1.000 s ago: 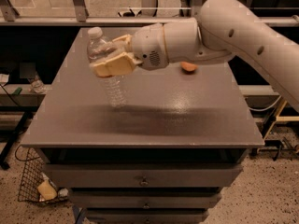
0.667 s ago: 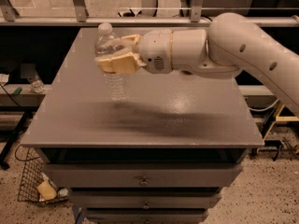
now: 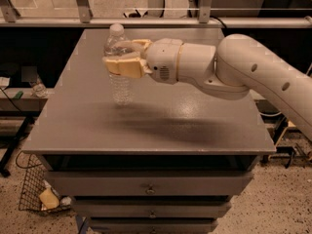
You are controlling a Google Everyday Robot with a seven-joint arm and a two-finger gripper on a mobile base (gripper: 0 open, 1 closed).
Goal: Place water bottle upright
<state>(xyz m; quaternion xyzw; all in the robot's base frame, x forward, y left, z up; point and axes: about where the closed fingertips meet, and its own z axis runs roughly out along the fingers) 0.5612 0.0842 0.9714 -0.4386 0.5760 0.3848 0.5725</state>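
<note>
The smooth white arm (image 3: 243,72) reaches in level from the right. Its tan claw (image 3: 118,56) clasps the clear, ribbed water bottle (image 3: 122,87) mid-body, upright at the matte grey desk's (image 3: 185,126) far left.

one water bottle (image 3: 121,87) in one claw (image 3: 116,57)

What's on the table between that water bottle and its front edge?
Only bare tabletop in the camera view; the gripper clasps the water bottle mid-height.

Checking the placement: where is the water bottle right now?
In the camera view, the water bottle is upright in the end effector, over the far image-left part of the grey table.
</note>
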